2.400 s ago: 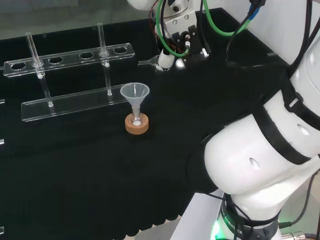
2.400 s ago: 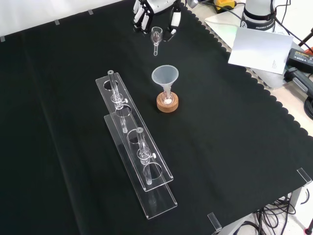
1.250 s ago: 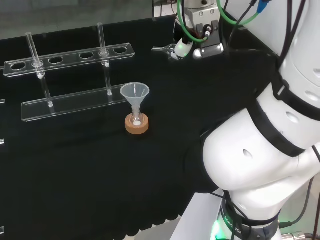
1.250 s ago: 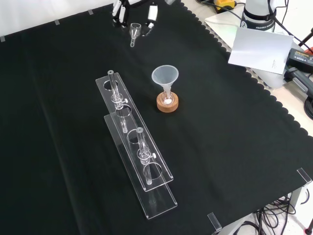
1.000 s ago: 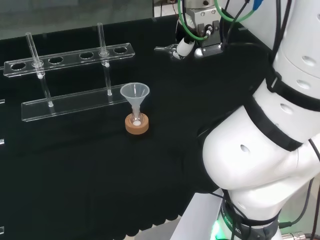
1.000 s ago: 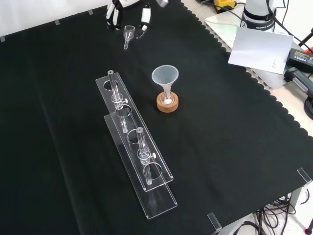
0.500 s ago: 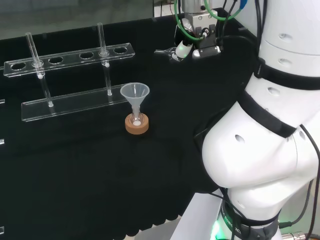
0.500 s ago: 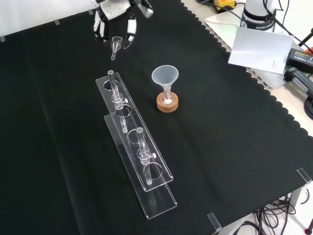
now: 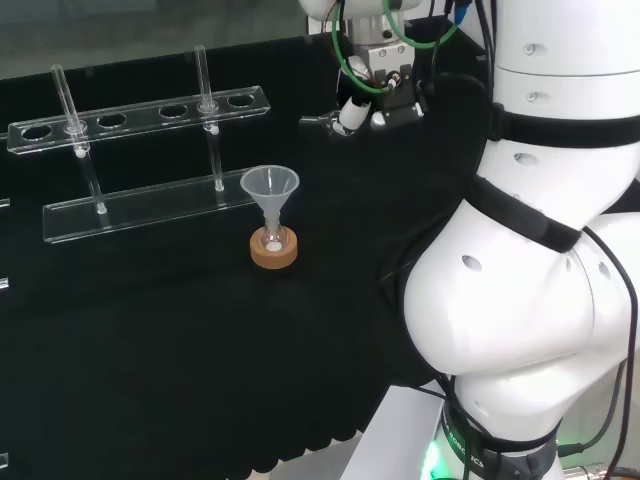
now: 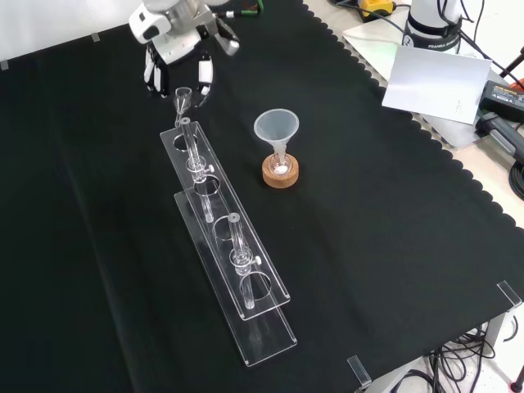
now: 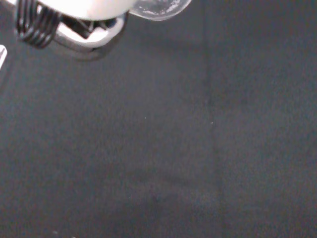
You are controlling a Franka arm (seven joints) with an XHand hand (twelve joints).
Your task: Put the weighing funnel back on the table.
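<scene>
Pinching the weighing funnel between curled fingers, the hand hangs above the cloth near its far edge in the front view, close to the clear rack. It should probably descend onto bare cloth away from that rack, then release only once the funnel touches.

a lab bench: black cloth, a clear test-tube rack, a funnel in a flask on a cork ring.

In the front view, the clear cone-shaped funnel stands in a small flask on a cork ring on the black-clothed worktop, right of the long clear plastic tube rack. The black and white hand holds the small clear weighing funnel just beyond the rack's far end.
</scene>
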